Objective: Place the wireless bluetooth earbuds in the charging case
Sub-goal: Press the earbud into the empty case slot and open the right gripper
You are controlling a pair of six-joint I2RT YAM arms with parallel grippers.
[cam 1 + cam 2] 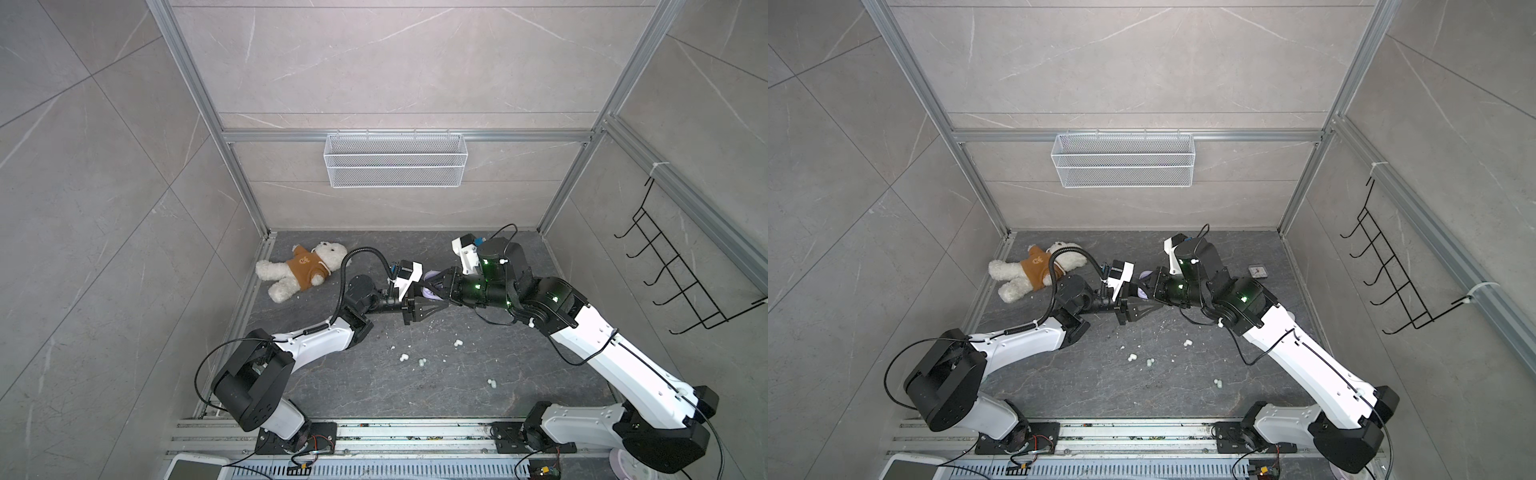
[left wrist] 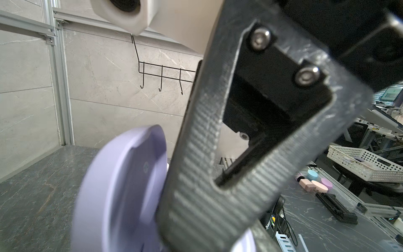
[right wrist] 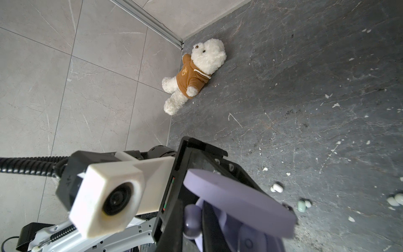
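Note:
The lilac charging case (image 1: 430,274) (image 1: 1145,274) hangs above the floor, lid (image 3: 239,200) (image 2: 122,192) open. My left gripper (image 1: 445,302) (image 1: 1158,302) is shut on its base; only one finger shows in both top views. My right gripper (image 1: 424,287) (image 1: 1142,287) (image 3: 197,234) reaches in between lid and base, shut on a lilac earbud (image 3: 192,218). Its grey ribbed finger (image 2: 196,174) fills the left wrist view. Several loose earbuds lie on the floor: white ones (image 1: 458,343) (image 1: 403,356) (image 3: 277,187) and a mint one (image 1: 422,362) (image 3: 302,205).
A white teddy bear (image 1: 299,270) (image 3: 194,72) in a brown hoodie lies at the back left. A white wire basket (image 1: 395,160) hangs on the back wall, a black hook rack (image 1: 681,266) on the right wall. White crumbs dot the dark floor.

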